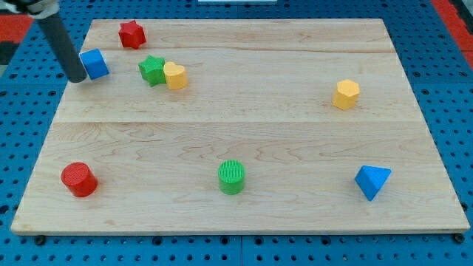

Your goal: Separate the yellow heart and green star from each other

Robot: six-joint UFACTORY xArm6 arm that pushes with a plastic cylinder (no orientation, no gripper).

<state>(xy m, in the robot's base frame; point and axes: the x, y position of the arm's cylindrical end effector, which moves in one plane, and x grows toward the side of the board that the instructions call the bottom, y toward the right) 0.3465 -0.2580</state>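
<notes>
Pale wooden board [295, 140] on blue pegboard [15, 111]; my tip [76, 77] apparently touching blue block [94, 63].

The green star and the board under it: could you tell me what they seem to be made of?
Green star: probably plastic, matte, perhaps 3D-printed; its uniform colour suggests so, though any ridging is too fine to confirm. Board: pale wood, smooth, with visible grain and plank seams.

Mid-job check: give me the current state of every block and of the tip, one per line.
Green star block: touching yellow heart, not separated.
Yellow heart block: against star's right.
Blue cube block: beside my tip.
My tip: left of cube.
Red star block: alone.
Yellow hexagonal block: alone.
Red cylinder block: upright.
Green cylinder block: upright.
Blue triangular block: alone.
</notes>
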